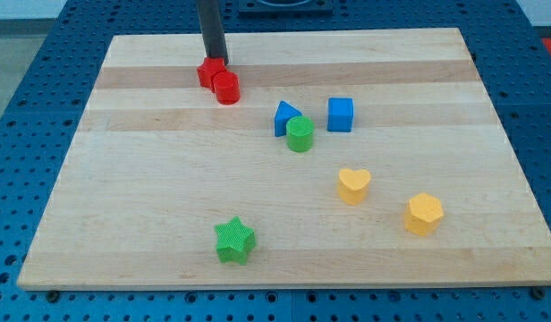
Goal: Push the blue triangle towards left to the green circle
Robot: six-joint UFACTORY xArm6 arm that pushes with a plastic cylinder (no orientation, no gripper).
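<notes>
No pincer on this rig, so nothing opens, closes or holds; the arm ends in a straight dark rod and my tip [216,62] sits near the view's top, left of centre, down on the wooden worktop [123,197]. The tip is right at the top edge of a red block [209,72], shape hard to make out, looks angular, which touches a red cylinder [227,88] just below and right of it. I cannot tell whether the tip actually contacts the red block or is just behind it. Blue triangle [283,116] is near the board's centre, well apart from the tip, down and to the view's right of it. Green circle [300,134] is just beside the triangle, at its lower right, the two touching or nearly so; the circle overlaps the triangle's lower right corner in the view. So the triangle lies on the view's left of the circle. Blue cube [341,114] stands to the view's right of the triangle, small gap between. Yellow heart [353,185] is below and right of the green circle, apart from it. Yellow hexagon-like block [424,213] sits further to the lower right. Green star [234,241] is alone near the view's bottom, left of centre.
</notes>
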